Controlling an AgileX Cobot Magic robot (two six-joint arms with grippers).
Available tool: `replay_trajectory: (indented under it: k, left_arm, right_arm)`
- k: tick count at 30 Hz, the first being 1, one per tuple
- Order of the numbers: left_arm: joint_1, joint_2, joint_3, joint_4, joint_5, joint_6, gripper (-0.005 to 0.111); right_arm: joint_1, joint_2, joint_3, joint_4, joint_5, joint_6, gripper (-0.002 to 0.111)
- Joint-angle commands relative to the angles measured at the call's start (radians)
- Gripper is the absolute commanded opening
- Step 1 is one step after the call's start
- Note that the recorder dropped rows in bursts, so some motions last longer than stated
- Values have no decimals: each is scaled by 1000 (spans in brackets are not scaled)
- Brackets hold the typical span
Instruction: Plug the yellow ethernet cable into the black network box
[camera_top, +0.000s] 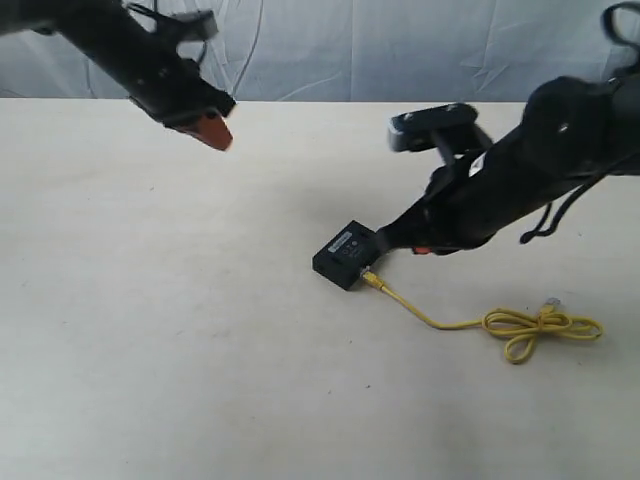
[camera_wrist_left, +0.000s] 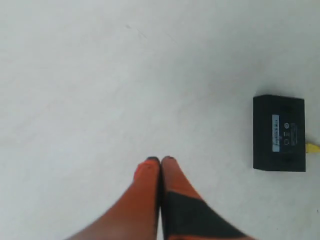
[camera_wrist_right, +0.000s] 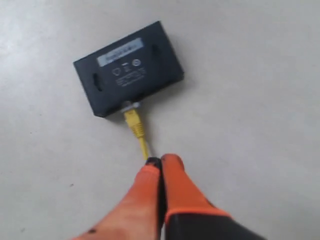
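Note:
The black network box (camera_top: 345, 255) lies flat near the table's middle, its white label strip facing up (camera_wrist_right: 129, 67) (camera_wrist_left: 279, 132). One end of the yellow ethernet cable (camera_top: 440, 322) sits in a port on the box's side (camera_wrist_right: 134, 120); a sliver of it shows beside the box (camera_wrist_left: 312, 147). The cord runs right to a tied loop (camera_top: 540, 330), with the free clear plug (camera_top: 551, 301) beside it. My right gripper (camera_wrist_right: 161, 161) is shut, moving well above the table close to the box (camera_top: 388, 238); nothing shows between its fingers. My left gripper (camera_wrist_left: 160, 160) is shut and empty, raised at the far left (camera_top: 215, 130).
The pale table (camera_top: 150, 330) is bare apart from the box and cable. A crumpled white backdrop (camera_top: 350, 45) hangs behind the table's far edge. The right arm's dark links and loose cables (camera_top: 560, 150) stretch over the table's right side.

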Motion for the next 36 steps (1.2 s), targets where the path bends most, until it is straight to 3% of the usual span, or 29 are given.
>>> replay_trajectory:
  k: [1,5,12,17,21,26,36]
  left_arm:
    - [58,-242,167,13,-124,-18,0]
    - [63,-479,378,90,-279,-29,0]
    - [61,-956,805,112,-585,-48,0]
    - [61,-1224,1001,147,-631,-46,0]
    - [61,-1358,1089,168,-651,-46,0]
    - [61,-1444,1105,196,-594,-44,0]
    - [61,-1476,1105,196,-594,-44,0]
  right_arm:
    - [-142,-102,-2,42,138,1,-1]
    - [-230,-194,0,73,182,-14,-1]
    - [-242,-443,96,71,117,-15,-1]
    - [-242,-676,227,71,15,-15,-1]
    - [-242,-840,334,71,-83,-15,-1]
    - [-242,-969,371,76,-38,-15,-1]
    - [-242,-1072,371,79,-38,-15,-1]
